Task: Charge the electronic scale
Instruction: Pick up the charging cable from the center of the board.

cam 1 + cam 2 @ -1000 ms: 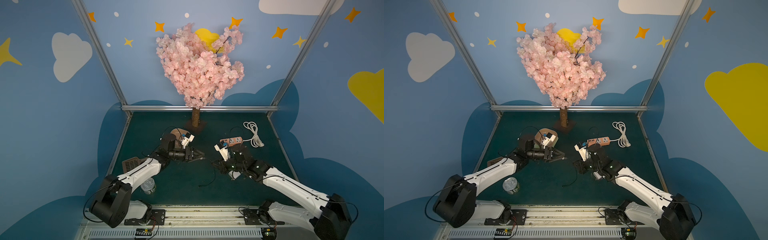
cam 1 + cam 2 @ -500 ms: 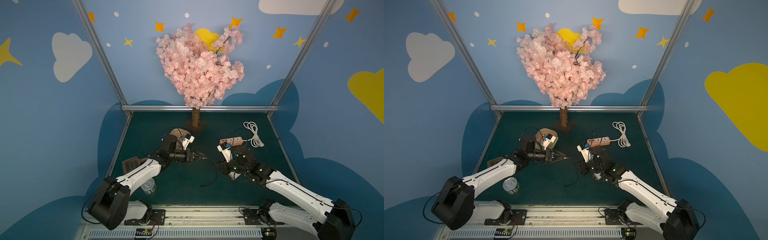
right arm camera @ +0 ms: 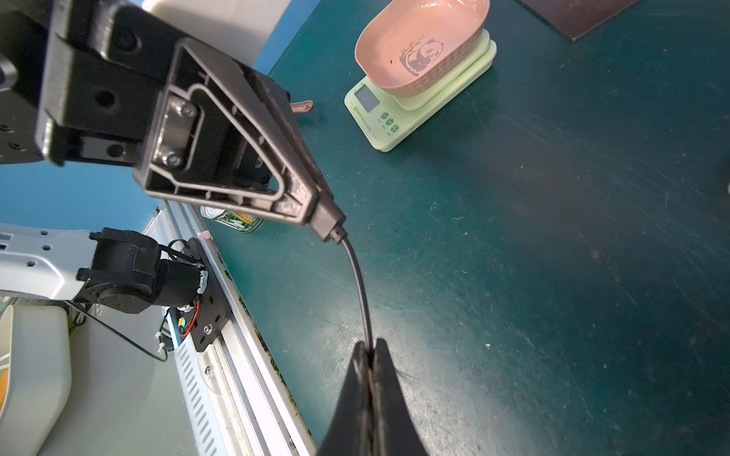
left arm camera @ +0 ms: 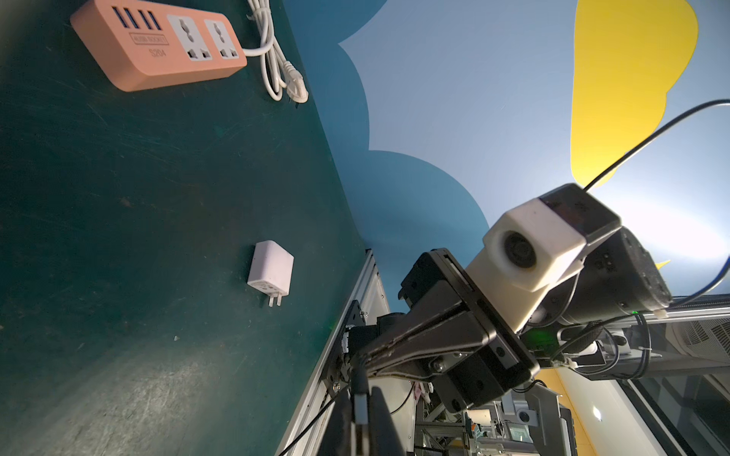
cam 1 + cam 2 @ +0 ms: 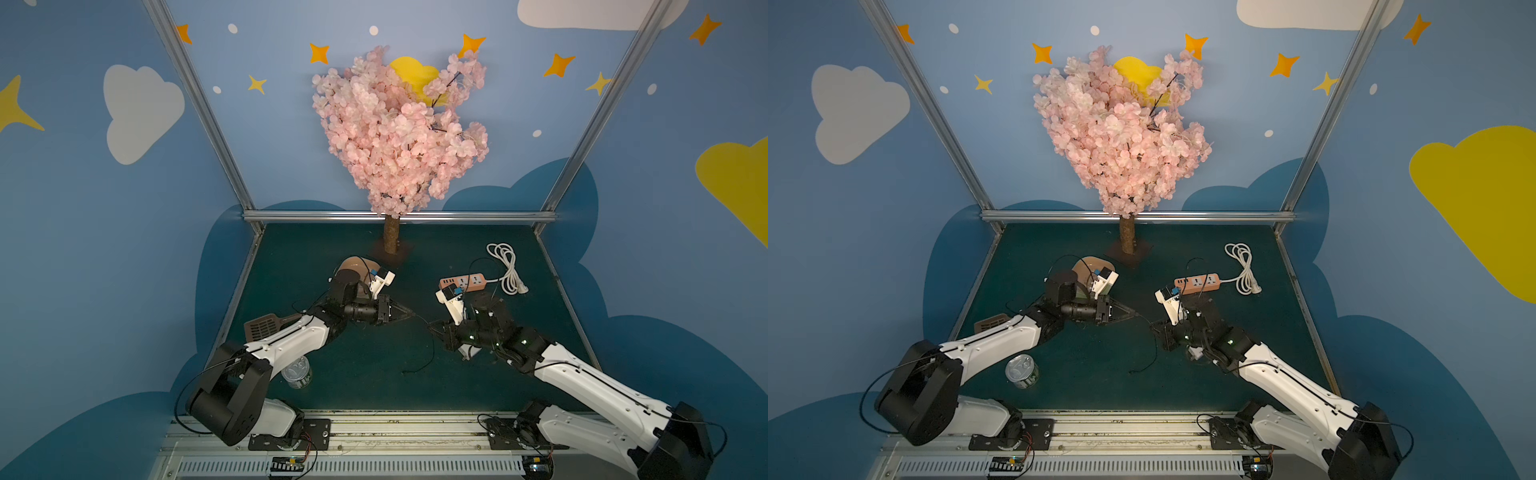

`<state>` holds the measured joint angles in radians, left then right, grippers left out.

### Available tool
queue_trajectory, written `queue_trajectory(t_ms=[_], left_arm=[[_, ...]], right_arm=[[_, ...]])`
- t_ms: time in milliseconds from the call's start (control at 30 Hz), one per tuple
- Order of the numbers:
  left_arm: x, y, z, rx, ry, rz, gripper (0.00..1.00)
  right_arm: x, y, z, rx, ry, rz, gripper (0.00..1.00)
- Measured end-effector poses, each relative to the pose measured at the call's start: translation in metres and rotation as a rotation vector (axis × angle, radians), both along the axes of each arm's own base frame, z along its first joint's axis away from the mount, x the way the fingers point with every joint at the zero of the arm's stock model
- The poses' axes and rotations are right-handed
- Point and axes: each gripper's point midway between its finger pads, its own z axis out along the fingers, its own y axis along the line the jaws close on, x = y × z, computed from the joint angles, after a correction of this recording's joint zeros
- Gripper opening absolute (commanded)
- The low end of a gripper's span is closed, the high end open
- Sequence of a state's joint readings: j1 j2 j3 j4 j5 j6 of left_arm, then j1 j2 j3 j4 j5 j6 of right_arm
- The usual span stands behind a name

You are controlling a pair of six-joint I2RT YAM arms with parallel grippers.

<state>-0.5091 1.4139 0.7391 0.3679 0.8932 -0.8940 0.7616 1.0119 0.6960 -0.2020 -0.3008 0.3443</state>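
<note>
Near side, the right gripper (image 3: 369, 349) is clamped shut on the black cable (image 3: 357, 276). Just left of it, the left gripper (image 3: 314, 211) has only now snapped shut on the plug (image 3: 331, 225), so the handover's on. The electronic scale (image 3: 395, 118) sits farther back left, not plugged in yet.

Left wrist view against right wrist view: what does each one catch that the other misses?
Only the left wrist view shows the power strip, its white cord and the white charger cube. Only the right wrist view shows the electronic scale with its pink panda tray, and a can. Both show the black cable strung between the arms, the left gripper shut on its plug, the right gripper shut farther along it, and the green table.
</note>
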Motion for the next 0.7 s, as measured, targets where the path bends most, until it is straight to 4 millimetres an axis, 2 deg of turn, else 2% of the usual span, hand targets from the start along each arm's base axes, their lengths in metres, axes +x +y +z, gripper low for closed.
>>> queue_trajectory(t_ms=[267,400,700], left_arm=[[-0.001,-0.001,0.004,-0.015,-0.008,-0.006,0.05],[-0.001,-0.003,0.009,-0.031,-0.02,-0.014,0.05],[-0.004,-0.003,0.022,-0.059,-0.081,-0.031,0.05]], right_arm=[[-0.004,0.0,0.008,0.026,-0.006,0.014,0.0],[-0.006,-0.001,0.016,0.054,-0.009,0.015,0.13],[0.003,-0.002,0.053,0.266,0.033,0.068,0.28]])
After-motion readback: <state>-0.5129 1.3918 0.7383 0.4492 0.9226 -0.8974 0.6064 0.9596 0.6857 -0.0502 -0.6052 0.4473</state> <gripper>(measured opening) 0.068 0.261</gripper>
